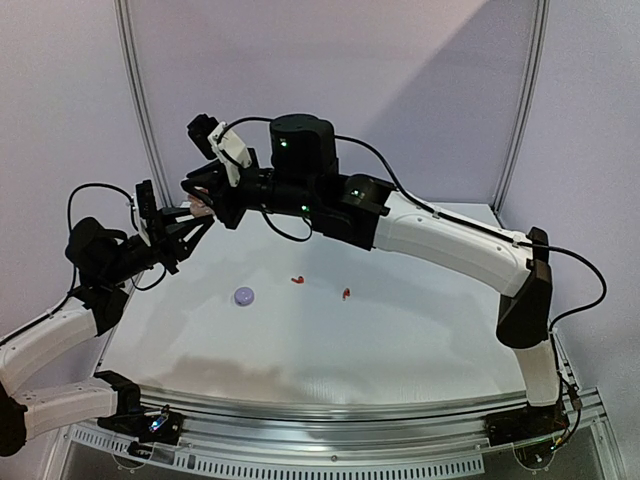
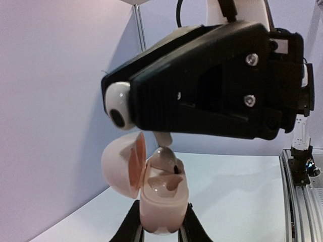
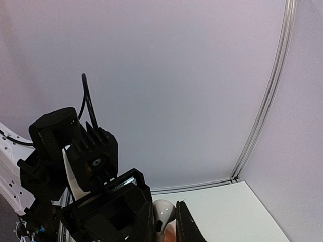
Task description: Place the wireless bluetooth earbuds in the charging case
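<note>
My left gripper [image 2: 161, 226] is shut on a pale pink charging case [image 2: 162, 201] and holds it upright in the air, lid [image 2: 117, 164] swung open to the left. A glossy earbud head [image 2: 164, 158] sits in the far slot. The near slot [image 2: 169, 184] is empty. My right gripper [image 3: 164, 224] is shut on a white earbud [image 3: 165, 213] right above the case. The earbud's head [image 2: 119, 105] sticks out at the fingertips and its stem [image 2: 162, 137] points down at the far slot. In the top view both grippers [image 1: 200, 192] [image 1: 192, 225] meet at the case [image 1: 202, 208], high over the table's far left.
A round lilac case [image 1: 245, 295] lies closed on the white table [image 1: 400, 340]. Two red earbuds [image 1: 297, 280] [image 1: 345, 293] lie to its right. A wall and a metal post [image 1: 140, 110] stand close behind the grippers.
</note>
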Motion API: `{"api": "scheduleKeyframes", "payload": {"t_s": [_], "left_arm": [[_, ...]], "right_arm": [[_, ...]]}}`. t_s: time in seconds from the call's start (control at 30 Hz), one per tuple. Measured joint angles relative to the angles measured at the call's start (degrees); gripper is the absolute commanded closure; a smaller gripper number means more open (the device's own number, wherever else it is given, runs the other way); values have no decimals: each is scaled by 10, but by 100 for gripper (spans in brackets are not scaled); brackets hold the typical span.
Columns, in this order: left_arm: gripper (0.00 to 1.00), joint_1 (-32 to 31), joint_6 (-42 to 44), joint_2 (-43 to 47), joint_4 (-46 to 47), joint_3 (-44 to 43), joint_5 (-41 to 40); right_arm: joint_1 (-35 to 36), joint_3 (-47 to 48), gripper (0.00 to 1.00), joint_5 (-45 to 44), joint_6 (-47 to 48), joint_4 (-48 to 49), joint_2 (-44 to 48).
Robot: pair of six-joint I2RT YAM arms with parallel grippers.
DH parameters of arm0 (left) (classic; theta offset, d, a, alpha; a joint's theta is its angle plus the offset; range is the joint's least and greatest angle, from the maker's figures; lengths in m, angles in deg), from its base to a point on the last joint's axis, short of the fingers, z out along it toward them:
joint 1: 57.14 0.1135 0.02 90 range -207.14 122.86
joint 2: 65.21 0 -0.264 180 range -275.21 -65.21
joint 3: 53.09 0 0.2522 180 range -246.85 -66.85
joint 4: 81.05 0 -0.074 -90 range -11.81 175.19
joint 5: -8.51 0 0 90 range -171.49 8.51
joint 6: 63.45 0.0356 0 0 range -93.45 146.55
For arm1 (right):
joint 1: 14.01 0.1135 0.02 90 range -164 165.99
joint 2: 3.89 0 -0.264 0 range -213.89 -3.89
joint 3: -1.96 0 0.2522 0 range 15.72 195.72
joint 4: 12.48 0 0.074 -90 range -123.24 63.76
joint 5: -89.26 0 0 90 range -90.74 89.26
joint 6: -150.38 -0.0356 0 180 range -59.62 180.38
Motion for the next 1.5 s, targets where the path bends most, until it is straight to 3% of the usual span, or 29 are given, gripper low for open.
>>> {"api": "scheduleKeyframes", "payload": {"t_s": [0.4, 0.67, 0.87, 1.13, 1.23, 1.5], "left_arm": [[100, 0, -5, 1, -34, 0, -63], [100, 0, 5, 5, -104, 0, -145], [100, 0, 6, 8, -113, 2, -163], [100, 0, 9, 8, -113, 6, -151], [100, 0, 6, 8, -111, 6, -127], [100, -1, -33, 8, -85, 6, -98]], "right_arm": [[0, -42, 100, -15, -40, 16, 9], [-1, -148, 100, -91, -99, 20, 128], [-26, -274, 100, -172, -195, 28, 234], [-89, -380, 100, -243, -343, -43, 243], [-88, -377, 100, -232, -351, -40, 237], [-61, -252, 100, -164, -295, 29, 198]]}}
